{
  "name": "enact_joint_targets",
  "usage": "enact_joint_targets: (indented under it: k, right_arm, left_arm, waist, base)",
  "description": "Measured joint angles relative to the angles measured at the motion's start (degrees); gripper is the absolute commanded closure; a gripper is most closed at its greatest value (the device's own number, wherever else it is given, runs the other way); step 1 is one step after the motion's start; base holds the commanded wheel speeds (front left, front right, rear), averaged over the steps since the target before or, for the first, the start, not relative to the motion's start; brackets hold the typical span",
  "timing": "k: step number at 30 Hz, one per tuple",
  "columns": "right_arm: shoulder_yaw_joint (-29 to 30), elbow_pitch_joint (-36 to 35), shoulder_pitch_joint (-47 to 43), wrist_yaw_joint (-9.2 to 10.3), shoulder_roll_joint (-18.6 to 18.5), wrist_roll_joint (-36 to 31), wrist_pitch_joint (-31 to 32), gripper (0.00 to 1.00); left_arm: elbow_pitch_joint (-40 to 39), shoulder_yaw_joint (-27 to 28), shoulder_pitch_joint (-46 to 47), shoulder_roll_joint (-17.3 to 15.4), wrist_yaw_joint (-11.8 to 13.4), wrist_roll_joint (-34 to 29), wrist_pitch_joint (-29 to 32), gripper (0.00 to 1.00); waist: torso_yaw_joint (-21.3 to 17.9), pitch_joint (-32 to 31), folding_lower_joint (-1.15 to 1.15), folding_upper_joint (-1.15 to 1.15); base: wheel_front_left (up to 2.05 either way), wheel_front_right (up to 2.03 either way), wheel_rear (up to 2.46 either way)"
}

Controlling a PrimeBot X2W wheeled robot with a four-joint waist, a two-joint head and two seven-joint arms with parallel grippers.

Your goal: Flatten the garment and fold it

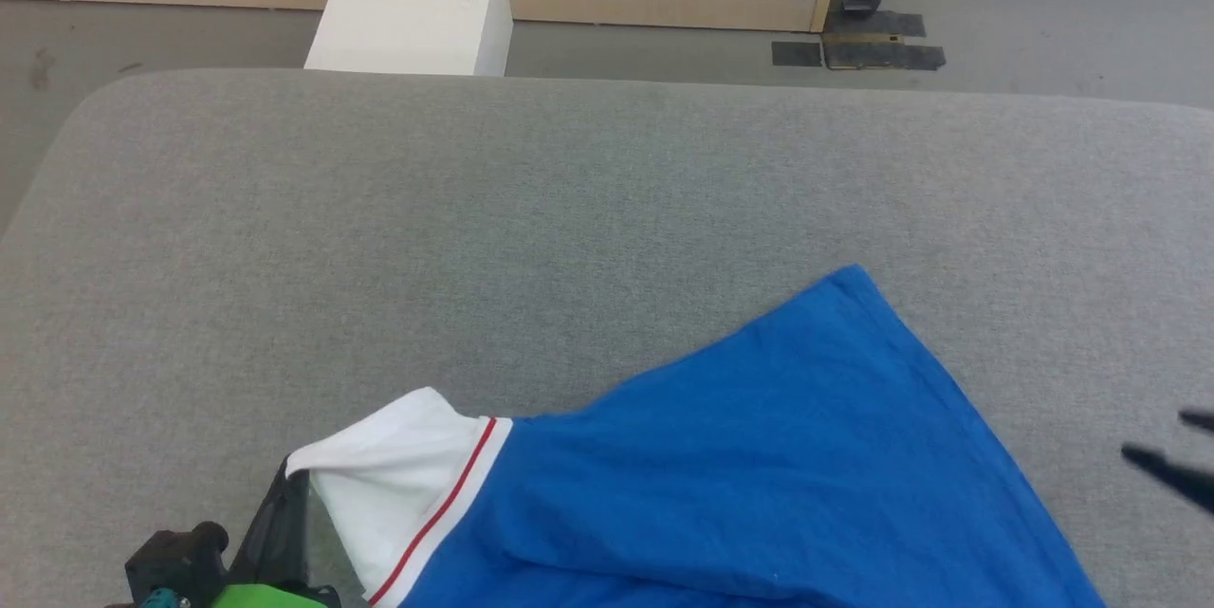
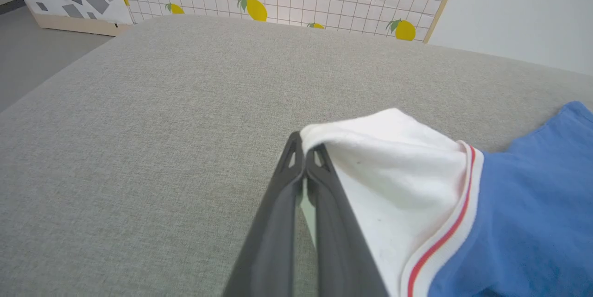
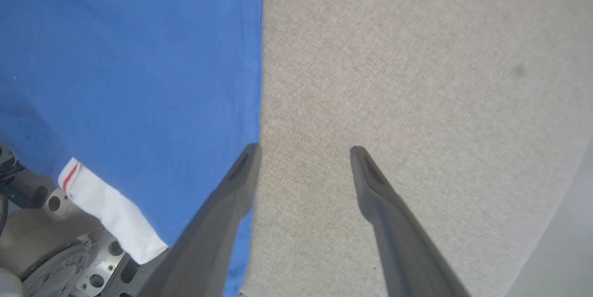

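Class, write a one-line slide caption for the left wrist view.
Left gripper shut on the white sleeve of a royal-blue jersey shirt lying on a grey fabric surface.

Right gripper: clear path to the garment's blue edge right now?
Likely yes: the right gripper is open beside the garment, one finger at its blue edge, nothing between. The gripper is still well above the cloth.

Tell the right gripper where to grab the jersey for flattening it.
Grip the straight blue side edge of the jersey, coming from the grey cushion side. It lies flat right beside the open right gripper, opposite the white sleeve that the left gripper pinches, so pulling should spread the cloth.
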State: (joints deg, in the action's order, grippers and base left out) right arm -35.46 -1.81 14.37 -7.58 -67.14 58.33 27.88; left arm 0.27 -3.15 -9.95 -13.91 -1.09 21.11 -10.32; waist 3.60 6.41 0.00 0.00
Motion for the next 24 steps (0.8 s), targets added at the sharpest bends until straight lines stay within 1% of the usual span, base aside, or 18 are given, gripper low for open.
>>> enact_joint_targets:
  k: [2, 6, 9, 12, 15, 17, 20, 24]
  right_arm:
    - [1.5, -1.2, 2.4, 0.00, 0.0, -1.1, 1.8, 0.00]
    - [2.4, -3.2, 8.5, 0.00, 1.5, -3.6, 8.2, 0.00]
    - [1.9, -3.6, 14.3, 0.00, 3.4, -4.9, 14.6, 0.00]
    - [0.0, -2.7, 20.2, 0.00, 5.7, -6.2, 21.6, 0.00]
    - [-1.9, 0.8, 26.0, 0.00, 9.7, -7.2, 27.6, 0.00]
    - [-3.1, 3.3, 28.7, 0.00, 12.4, -8.1, 30.1, 0.00]
    - [-4.4, 7.7, 31.8, 0.00, 16.5, -9.0, 31.8, 0.00]
    - [-5.3, 14.0, 34.2, 0.00, 20.3, -9.7, 31.7, 0.00]
  left_arm:
    - [-0.2, -0.5, 0.0, 0.0, 0.0, 0.0, 0.2, 1.00]
    - [-0.4, -1.8, 0.2, 0.0, 0.0, -0.1, 0.2, 1.00]
    - [-0.3, -3.0, 0.7, 0.2, -0.1, -0.3, 0.2, 1.00]
    - [-0.2, -3.7, 1.6, 0.7, -0.4, -0.4, 0.1, 1.00]
    - [0.3, -4.9, 4.1, 1.3, -0.9, -0.4, -0.2, 1.00]
    - [0.8, -5.5, 5.5, 1.7, -1.3, -0.4, -0.5, 1.00]
    - [1.8, -6.2, 7.3, 2.2, -1.5, -0.5, -1.0, 1.00]
    - [3.4, -7.2, 9.2, 3.2, -2.0, -0.5, -1.9, 1.00]
  waist:
    - [0.5, 0.1, 0.00, 0.00]
    - [1.9, 0.7, 0.00, 0.00]
    - [2.9, 1.6, 0.00, 0.00]
    - [4.0, 2.9, 0.00, 0.00]
    - [5.2, 4.6, 0.00, 0.00]
    - [6.1, 5.6, 0.00, 0.00]
    - [7.5, 7.3, 0.01, 0.00]
    - [9.7, 9.3, 0.01, 0.00]
  base:
    - [0.00, 0.00, 0.00]
    - [0.00, 0.00, 0.00]
    - [0.00, 0.00, 0.00]
    - [0.00, 0.00, 0.00]
    - [0.00, 0.00, 0.00]
    - [0.00, 0.00, 0.00]
    - [0.00, 0.00, 0.00]
    - [0.00, 0.00, 0.00]
